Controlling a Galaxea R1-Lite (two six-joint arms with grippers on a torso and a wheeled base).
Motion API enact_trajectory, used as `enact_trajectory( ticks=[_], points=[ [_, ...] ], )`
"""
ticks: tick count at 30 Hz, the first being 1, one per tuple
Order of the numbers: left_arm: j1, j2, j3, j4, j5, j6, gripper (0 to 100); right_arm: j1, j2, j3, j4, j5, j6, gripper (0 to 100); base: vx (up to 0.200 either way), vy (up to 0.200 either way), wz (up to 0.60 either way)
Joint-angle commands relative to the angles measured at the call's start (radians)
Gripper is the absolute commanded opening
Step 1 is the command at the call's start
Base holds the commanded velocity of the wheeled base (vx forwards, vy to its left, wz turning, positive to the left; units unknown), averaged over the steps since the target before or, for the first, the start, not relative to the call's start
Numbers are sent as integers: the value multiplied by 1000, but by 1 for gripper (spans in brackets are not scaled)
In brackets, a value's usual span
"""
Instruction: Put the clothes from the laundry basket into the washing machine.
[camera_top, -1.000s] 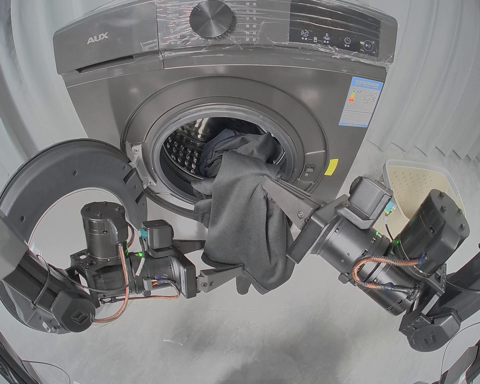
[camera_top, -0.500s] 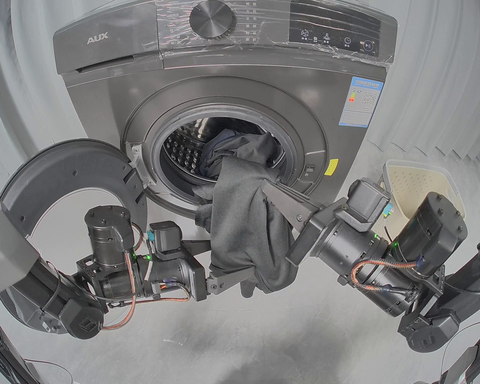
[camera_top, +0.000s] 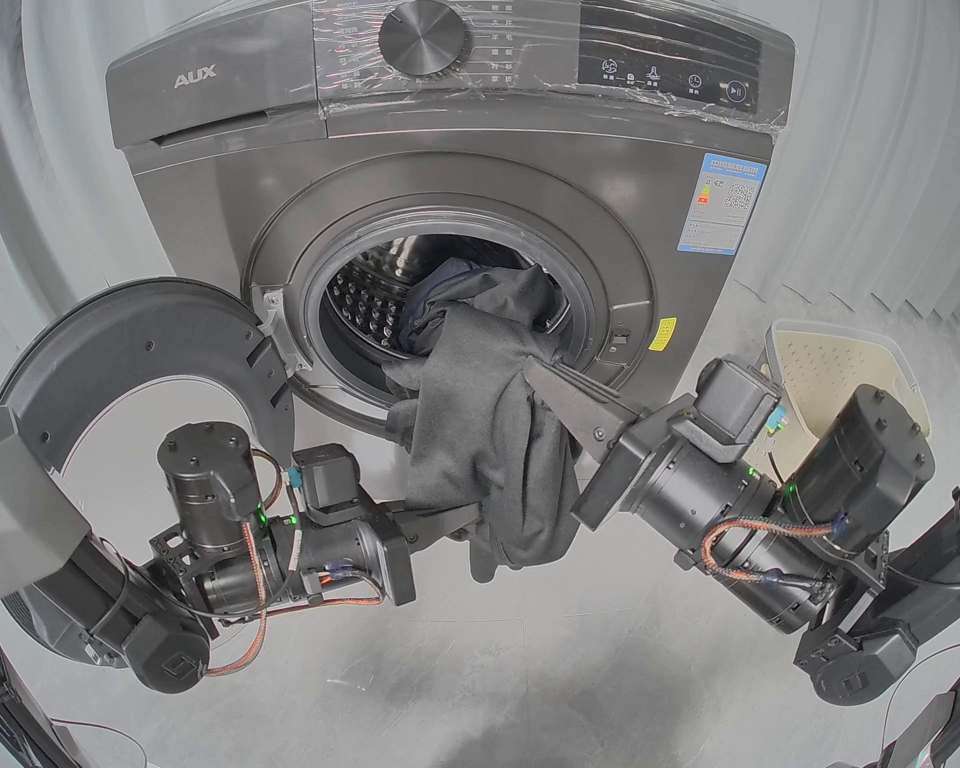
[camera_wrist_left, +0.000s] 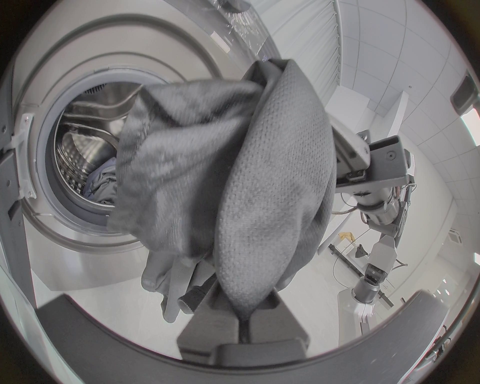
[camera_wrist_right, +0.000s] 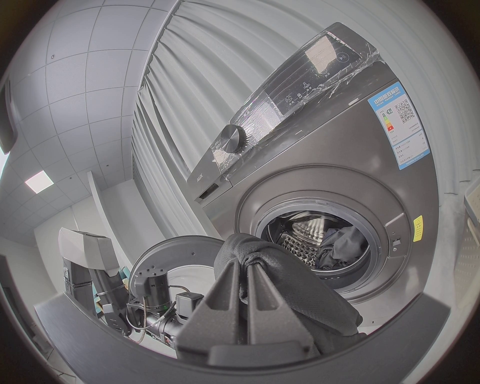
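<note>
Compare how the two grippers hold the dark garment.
The left gripper pinches the hanging lower end of the garment; the right gripper pinches its upper part by the washing machine opening. The left gripper lies about level, the right gripper angles upward. Both are shut on it.

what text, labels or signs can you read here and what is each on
Brand logo in pale capitals, on the drawer panel of the grey front-loading washing machine: brand name, left unquoted.
Black control panel: icons and characters, too small to read.
Blue and white label: print too small.
Yellow sticker: unreadable.
</note>
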Motion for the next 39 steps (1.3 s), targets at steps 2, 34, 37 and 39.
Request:
enact_trajectory(
  ticks=[2,34,37,39],
  points=[
    [-1,-75,113,-97,10,-4,0,-1,29,1,-1,0,1,0,0,0,0],
    [-33,-311,182,-168,93,-21,0,-36,106,178,6,-1,-16,100,0,0,0],
    [-27,-311,182,-168,95,-21,0,-46,106,179,8,-1,-24,100,0,0,0],
    [-25,-311,182,-168,95,-22,0,-56,106,181,8,-1,-27,100,0,0,0]
  ],
)
